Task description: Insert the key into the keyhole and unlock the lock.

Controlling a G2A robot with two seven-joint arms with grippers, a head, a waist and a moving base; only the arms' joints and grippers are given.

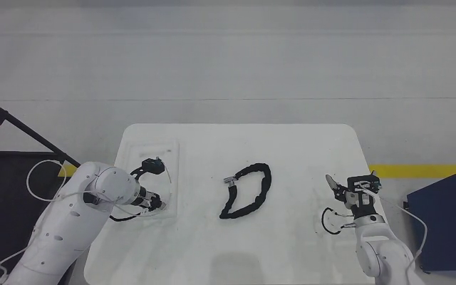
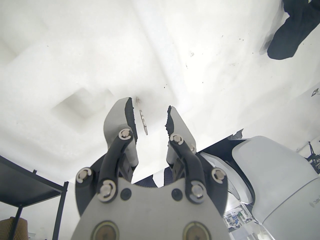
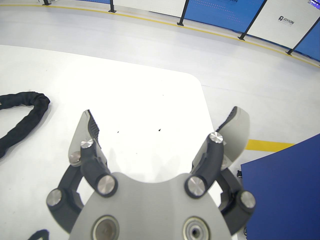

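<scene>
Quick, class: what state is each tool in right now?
Left tool: open, with the key between its fingers, not clamped.
Right tool: open, empty.

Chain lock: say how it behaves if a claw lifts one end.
Probably floppy: the chain lock lies in a loose loop, so it would likely sag. Its cloth-like sleeve probably resists slipping. Lying flat on the table, it seems unlikely to roll.

You're in an industrial test hall/lab: blue & white partition panels (image 3: 230, 8) w/ black posts (image 3: 186, 3), yellow line (image 3: 270, 145) on smooth grey floor (image 1: 228, 57), plain white worktop (image 1: 299, 149).
</scene>
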